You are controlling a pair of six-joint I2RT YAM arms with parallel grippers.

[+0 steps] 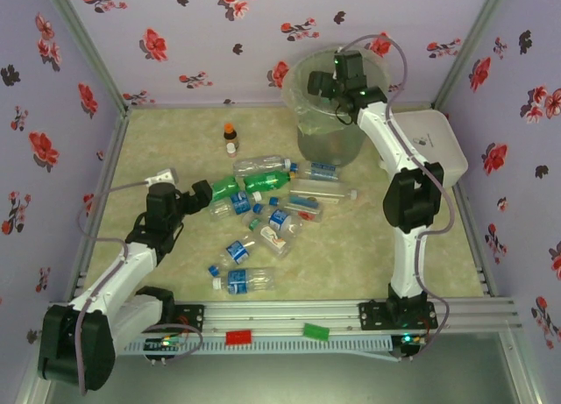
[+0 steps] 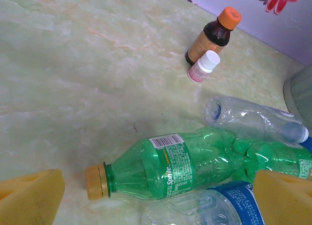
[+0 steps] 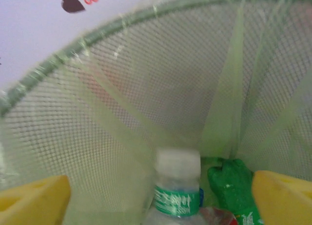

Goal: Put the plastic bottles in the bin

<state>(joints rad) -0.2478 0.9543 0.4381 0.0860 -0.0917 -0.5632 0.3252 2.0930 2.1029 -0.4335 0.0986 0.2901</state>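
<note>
Right gripper hangs inside the bin, its yellow fingertips spread wide and clamping nothing. Below them a white-capped bottle with a green label is blurred and cut off by the frame's lower edge, so how it lies cannot be told. Beside it, against the meshed wall, is a crumpled green bottle, and the bin's floor is hidden. From above, the right gripper's jaws are hard to make out within the rim. Left gripper is likewise fully open and empty, just above a green Sprite bottle lying on its side, a clear bottle behind it. The table is pale green marble, walled in lilac panels with red and dark flowers. Most plastic bottles lie scattered mid-table, near a brown orange-capped bottle and a small white bottle. A white box stands right of the bin.
</note>
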